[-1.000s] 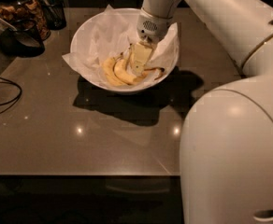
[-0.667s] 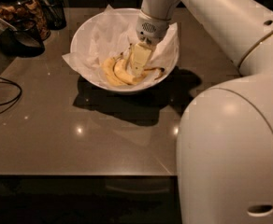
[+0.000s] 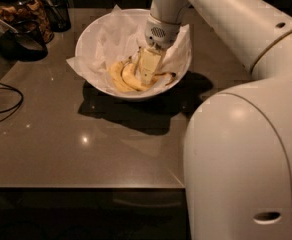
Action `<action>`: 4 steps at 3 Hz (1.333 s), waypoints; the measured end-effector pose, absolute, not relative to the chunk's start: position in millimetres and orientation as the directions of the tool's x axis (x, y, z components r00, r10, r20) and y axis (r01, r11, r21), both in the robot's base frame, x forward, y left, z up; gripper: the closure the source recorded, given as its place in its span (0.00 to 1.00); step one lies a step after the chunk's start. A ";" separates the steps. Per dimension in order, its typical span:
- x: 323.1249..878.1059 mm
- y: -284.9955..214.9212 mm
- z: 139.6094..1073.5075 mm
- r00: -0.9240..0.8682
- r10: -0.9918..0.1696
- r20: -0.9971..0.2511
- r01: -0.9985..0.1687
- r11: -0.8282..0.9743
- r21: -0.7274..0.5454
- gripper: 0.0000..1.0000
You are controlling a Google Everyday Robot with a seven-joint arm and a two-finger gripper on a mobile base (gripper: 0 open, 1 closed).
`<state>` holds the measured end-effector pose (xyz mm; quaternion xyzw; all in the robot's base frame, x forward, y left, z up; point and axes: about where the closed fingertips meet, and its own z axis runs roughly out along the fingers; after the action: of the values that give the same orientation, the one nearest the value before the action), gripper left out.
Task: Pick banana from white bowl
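The white bowl (image 3: pixel 92 33), lined with crumpled white paper (image 3: pixel 115 34), stands at the back middle of the dark table. Yellow bananas lie in its bottom. Two shorter clean ones (image 3: pixel 121 77) are on the left. A curved banana with brown streaks (image 3: pixel 165 77) shows just right of the gripper, mostly hidden by it. My gripper (image 3: pixel 147 73) reaches down into the bowl from the upper right and sits right on the bananas, between the clean pair and the streaked one.
A dark glass jar (image 3: pixel 21 8) and a black cup (image 3: pixel 30 40) stand at the back left. A black cable (image 3: pixel 6 106) lies at the left edge. The table's front edge (image 3: pixel 86 186) runs across. My arm's large white body (image 3: pixel 246 159) fills the right.
The gripper stays low in the bowl on the bananas. The arm's near body has shifted slightly to the left. The bananas have not visibly moved.
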<state>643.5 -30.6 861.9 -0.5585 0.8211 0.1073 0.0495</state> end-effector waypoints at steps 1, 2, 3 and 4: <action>644.8 -29.2 858.9 -0.367 -0.909 -0.198 -0.929 0.348 0.125 0.43; 644.9 -29.1 858.9 -0.367 -0.909 -0.198 -0.929 0.348 0.125 0.62; 644.9 -29.1 858.9 -0.367 -0.909 -0.198 -0.929 0.348 0.125 0.85; 644.9 -29.1 858.9 -0.367 -0.909 -0.198 -0.929 0.348 0.125 1.00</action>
<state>644.9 -29.1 858.9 -0.5607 0.8196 0.1083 0.0469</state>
